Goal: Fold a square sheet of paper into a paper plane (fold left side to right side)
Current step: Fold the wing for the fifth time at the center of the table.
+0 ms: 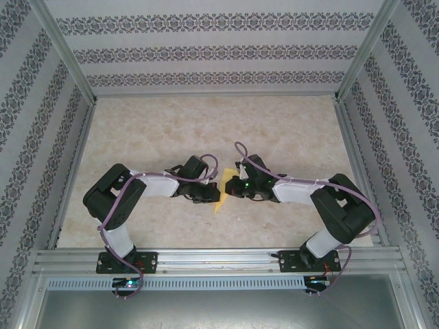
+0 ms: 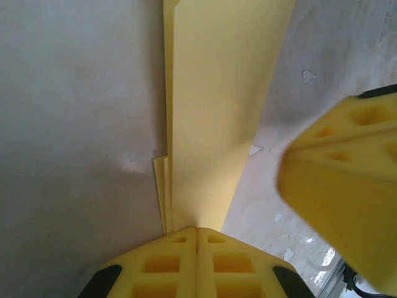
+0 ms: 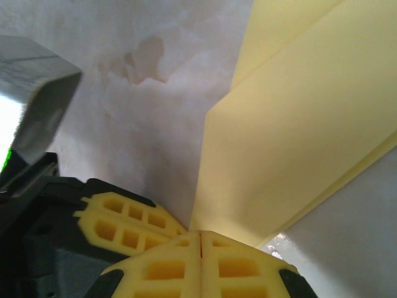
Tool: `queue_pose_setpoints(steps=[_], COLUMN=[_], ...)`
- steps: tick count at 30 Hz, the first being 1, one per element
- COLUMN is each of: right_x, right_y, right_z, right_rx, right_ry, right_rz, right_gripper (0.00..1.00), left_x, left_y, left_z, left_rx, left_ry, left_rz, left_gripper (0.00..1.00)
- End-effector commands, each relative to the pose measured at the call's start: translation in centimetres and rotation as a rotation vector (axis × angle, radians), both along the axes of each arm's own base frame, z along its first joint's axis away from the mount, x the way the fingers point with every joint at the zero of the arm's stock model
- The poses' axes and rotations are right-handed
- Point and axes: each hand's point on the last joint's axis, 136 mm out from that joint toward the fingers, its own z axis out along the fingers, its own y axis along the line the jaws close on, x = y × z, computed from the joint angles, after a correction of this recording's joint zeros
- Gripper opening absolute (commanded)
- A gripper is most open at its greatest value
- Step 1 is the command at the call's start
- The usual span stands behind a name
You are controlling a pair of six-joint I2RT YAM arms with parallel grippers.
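**Top external.** Two arms bend inward over the marbled table (image 1: 295,130). The left gripper (image 1: 208,197) and right gripper (image 1: 238,186) come nearly tip to tip at mid-table. Between them lies one piece of yellow paper (image 1: 221,201). The black gripper bodies cover most of it, leaving a narrow sliver with a point toward the near edge. The fingers are too small and shadowed here to judge.

**Left wrist.** The left gripper (image 2: 197,239) has its two yellow fingers pressed together with no gap, tips at the near end of the yellow paper (image 2: 217,105). The paper runs away as a long, narrow folded strip, cut off at the top. Three stacked edges show along its left side. Whether the tips pinch the paper or only bear down on it cannot be told. One blurred finger (image 2: 341,186) of the right gripper looms at right, beside the strip.

**Right wrist.** The right gripper (image 3: 201,245) is likewise closed tight, its tips at the paper (image 3: 298,124), with the hold just as unclear. Two layers show, cropped at the top and right. One finger (image 3: 127,226) of the left gripper sits just beside it. A blurred grey block (image 3: 40,93) at upper left cannot be identified.
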Motion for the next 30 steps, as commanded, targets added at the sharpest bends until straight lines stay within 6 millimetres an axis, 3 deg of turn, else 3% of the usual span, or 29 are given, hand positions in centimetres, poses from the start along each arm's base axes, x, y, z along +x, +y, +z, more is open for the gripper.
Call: queue_pose_setpoints(steps=[1,7,19,26,30], right_x=[0.6,0.3,0.7,2.6,3.9], right_y=[0.8,0.8,-2.1,-3.7,-4.2], right_z=[-0.2,-1.4,-3.4,-3.1,-1.8], right_rx=[0.004,-0.020,-0.121,-0.148,-0.135], right_ry=[-0.011,0.015,0.024,0.003,-0.025], right_rz=[-0.013,-0.020,-0.053,-0.077,-0.084], right_gripper=[0.00,0.00,0.00,0.00,0.00], left_x=[-1.8,-1.8,-2.0,-2.3,-2.2], left_y=[3.2,3.6,4.4,4.6,4.6], left_z=[-4.2,-4.3,-5.1,-5.4,-5.2], left_rx=[0.194,0.221,0.268,0.277,0.273], left_ry=[0.072,0.068,0.074,0.080,0.077], left_rz=[0.037,0.037,0.032,0.029,0.031], left_gripper=[0.00,0.00,0.00,0.00,0.00])
